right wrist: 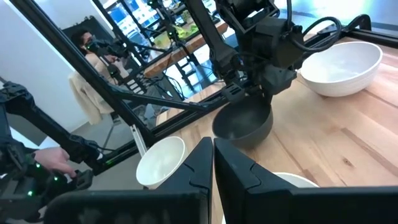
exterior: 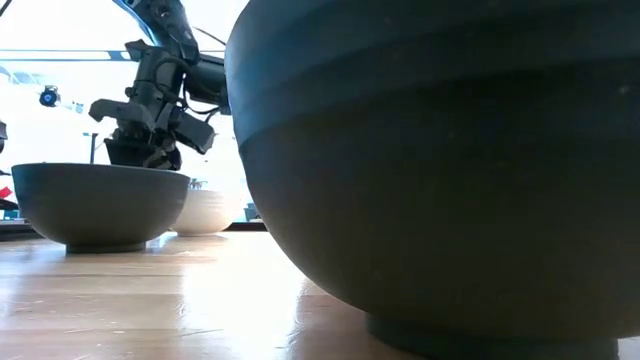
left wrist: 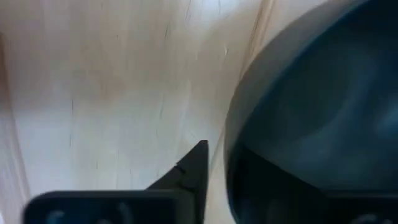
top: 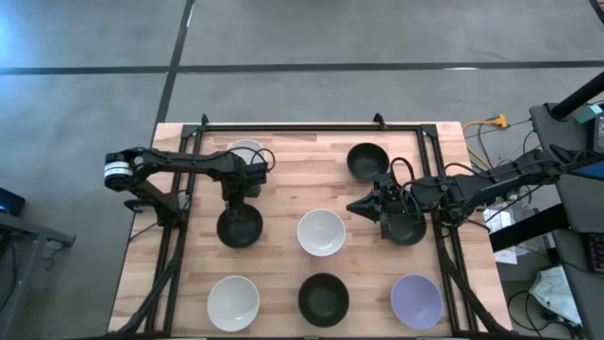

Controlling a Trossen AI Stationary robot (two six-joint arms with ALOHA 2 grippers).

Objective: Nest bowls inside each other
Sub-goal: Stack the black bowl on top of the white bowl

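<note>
Eight bowls can be counted from above; no pink one is seen. One white bowl [top: 246, 151] lies partly hidden under the left arm, just behind the left gripper [top: 235, 202]. A black bowl [top: 406, 228] is half covered by the right arm, just behind the right gripper [top: 357, 206]. In the low view a nearby black bowl [exterior: 440, 170] fills most of the picture and is cut off at the top and right.

All the bowls are small and round, of equal size, and each stands alone on the wooden table [top: 283, 194].

At the left gripper's tips sits a black bowl [top: 240, 228]. The jaws stand astride its near rim, slightly apart. In the left wrist view the outer finger [left wrist: 194, 171] shows just outside the rim with a thin strip of wood between them. The inner finger cannot be made out against the dark hollow, so no grip is seen.

Between the two grippers stands a white bowl [top: 321, 232].

The right gripper's fingers are pressed together and hold nothing. Beyond it, toward the table's back edge, stands another black bowl [top: 366, 161]. Well past both grippers, along the front edge, stand a white bowl [top: 233, 302], a black bowl [top: 323, 298] and a lavender bowl [top: 416, 301].
</note>
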